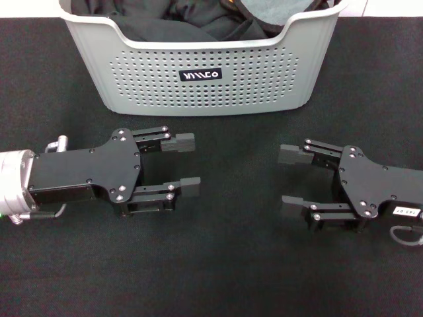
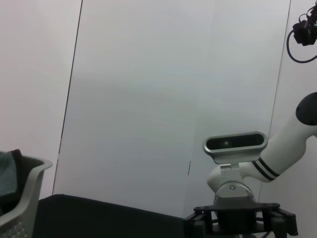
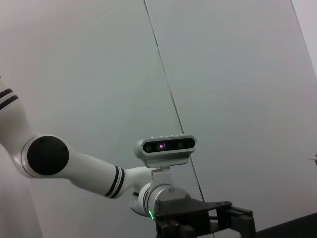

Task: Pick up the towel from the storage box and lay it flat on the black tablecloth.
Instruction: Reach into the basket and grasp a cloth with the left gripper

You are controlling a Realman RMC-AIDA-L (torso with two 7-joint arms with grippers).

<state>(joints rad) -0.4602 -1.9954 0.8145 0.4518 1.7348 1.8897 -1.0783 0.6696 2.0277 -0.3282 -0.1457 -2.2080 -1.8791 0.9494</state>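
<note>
The light grey storage box [image 1: 201, 79] stands at the back middle of the black tablecloth [image 1: 225, 264]. Inside it lie dark cloths, and a bit of the grey towel [image 1: 281, 12] with black trim and a spot of orange shows at the box's right rear. My left gripper [image 1: 182, 165] hangs open and empty above the tablecloth in front of the box's left half. My right gripper [image 1: 291, 179] hangs open and empty in front of the box's right half. The box's rim [image 2: 25, 188] with grey cloth shows in the left wrist view.
Plain black cloths [image 1: 165, 20] fill most of the box. The right arm [image 2: 237, 198] shows in the left wrist view and the left arm [image 3: 163, 193] in the right wrist view, against white walls.
</note>
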